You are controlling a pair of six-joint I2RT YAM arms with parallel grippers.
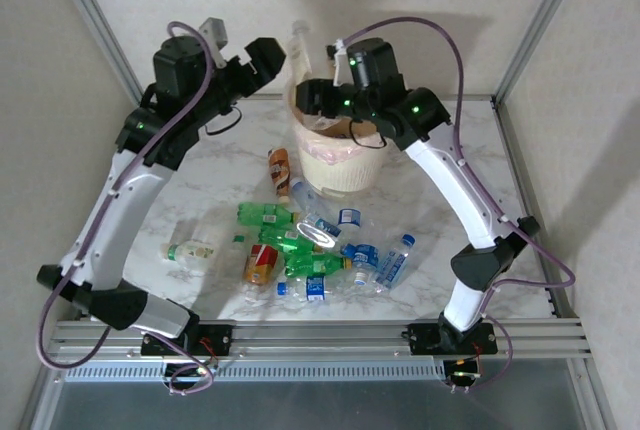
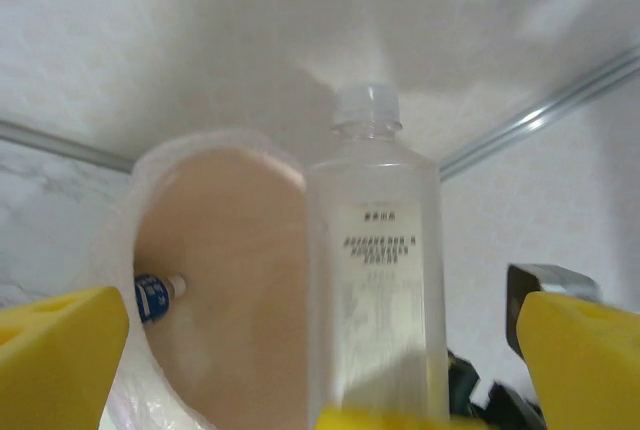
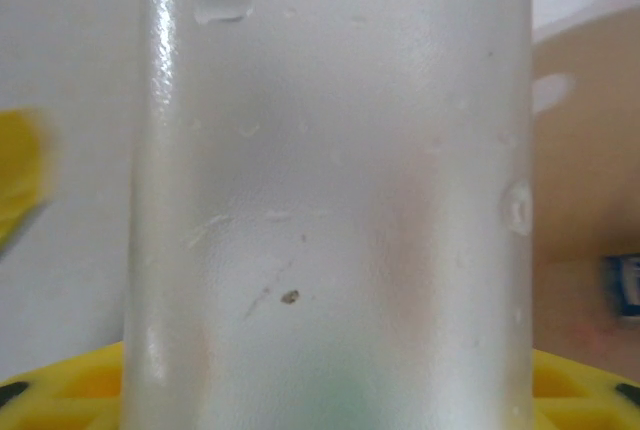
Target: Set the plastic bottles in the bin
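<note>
The left fingers [image 2: 60,355], yellow, are standing wide apart at the lower corners of the left wrist view, gripping nothing, while a tall clear plastic bottle with a clear cap and fine dark print [image 2: 375,280] is standing upright between them, clear of both. The right fingers [image 3: 20,175] are showing yellow at both lower corners of the right wrist view, right against the two sides of the bottle's frosted wall, which is looming very close; whether they are clamping it cannot be told. From above, this bottle is hanging cap-up by the left edge of the round pale pink-beige bin [image 1: 335,172], between the two wrists. A small bottle with a blue label and white cap [image 2: 155,295] is lying inside the bin. On the white marbled table [image 1: 200,180], just in front of the bin, green bottles [image 1: 265,214], clear blue-labelled bottles [image 1: 395,262] and a red-orange labelled bottle [image 1: 260,263] are lying heaped together, and one clear green-labelled bottle [image 1: 192,248] is lying apart to the left
</note>
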